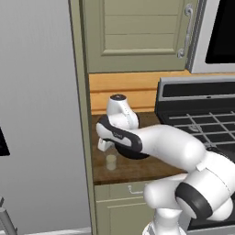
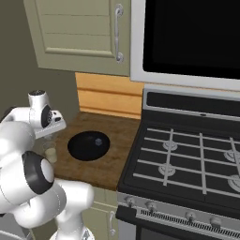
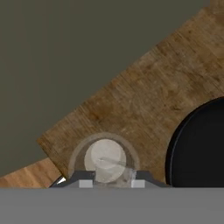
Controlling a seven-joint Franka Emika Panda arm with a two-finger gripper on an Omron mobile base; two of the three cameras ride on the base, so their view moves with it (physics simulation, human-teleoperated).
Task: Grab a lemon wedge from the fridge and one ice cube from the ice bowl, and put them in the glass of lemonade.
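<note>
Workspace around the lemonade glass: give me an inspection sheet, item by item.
Surface: brown wooden counter, between grey fridge side and stove.
Job's things: glass of lemonade upright near the counter's left edge; ice bowl beside it, apart, one ice cube inside.
Clutter: nothing seen.
Gripper: gripper directly above the glass; open.
Cables: nothing seen.
Surroundings: beige cabinets, black microwave.

The glass of lemonade (image 1: 111, 161) is standing upright near the counter's (image 1: 137, 170) front left corner. The black ice bowl (image 2: 88, 145) is sitting just beside it, holding one cube.
</note>
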